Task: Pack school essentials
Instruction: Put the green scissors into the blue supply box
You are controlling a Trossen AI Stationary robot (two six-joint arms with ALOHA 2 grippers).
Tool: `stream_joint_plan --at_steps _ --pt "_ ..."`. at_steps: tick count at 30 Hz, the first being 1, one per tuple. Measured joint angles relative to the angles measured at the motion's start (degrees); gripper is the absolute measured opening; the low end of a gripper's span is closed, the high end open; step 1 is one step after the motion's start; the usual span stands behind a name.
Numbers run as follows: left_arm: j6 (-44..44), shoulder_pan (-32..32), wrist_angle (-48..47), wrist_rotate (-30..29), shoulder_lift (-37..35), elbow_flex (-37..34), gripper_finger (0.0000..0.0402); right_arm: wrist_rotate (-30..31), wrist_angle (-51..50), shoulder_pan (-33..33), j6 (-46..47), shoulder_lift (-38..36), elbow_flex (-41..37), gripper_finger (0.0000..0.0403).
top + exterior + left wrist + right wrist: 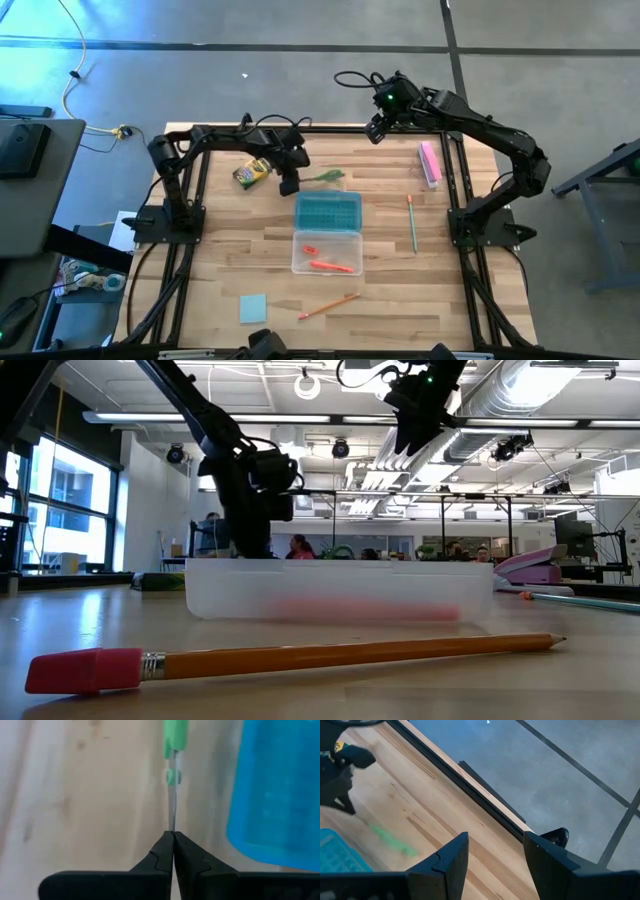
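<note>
My left gripper (290, 186) is at the table's far middle, shut on the green-handled scissors (325, 177), just beyond the teal lid (328, 210). The clear case (327, 252) stands open nearer, holding the orange pen (332, 266) and the tiny red piece (309, 248). The crayon box (252, 172) lies left of the left gripper. The thin green pencil (411, 222) lies on the right. The orange pencil (330, 305) and the light-blue note pad (253, 307) lie near the front edge. My right gripper (378, 128) hangs open above the far edge. My left gripper pinches the scissors' grey blade end (172, 817) between its two fingertips (165, 852). The fingers come from the table's left and lie along the scissors. The green handles (175, 735) point away toward the table's right. Whether the handles rest on the wood I cannot tell.
The pink bar (430, 163) lies at the far right beside the frame rail. The teal lid sits close beside the scissors in the left wrist view (275, 795). A black frame rail (485, 795) runs along the far edge under my right gripper. Bare wood shows at front right.
</note>
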Motion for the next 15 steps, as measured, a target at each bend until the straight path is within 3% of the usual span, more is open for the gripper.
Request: stream_joint_plan --at_steps 7,15 --pt "-0.2 0.0 -0.2 -1.2 -0.3 0.0 0.0000 0.0 -0.2 0.0 0.0 0.0 0.0 0.0181" --pt "-4.0 0.6 0.0 1.7 -3.2 0.0 0.0000 0.0 -0.3 0.0 -0.1 0.0 0.0 0.0181"
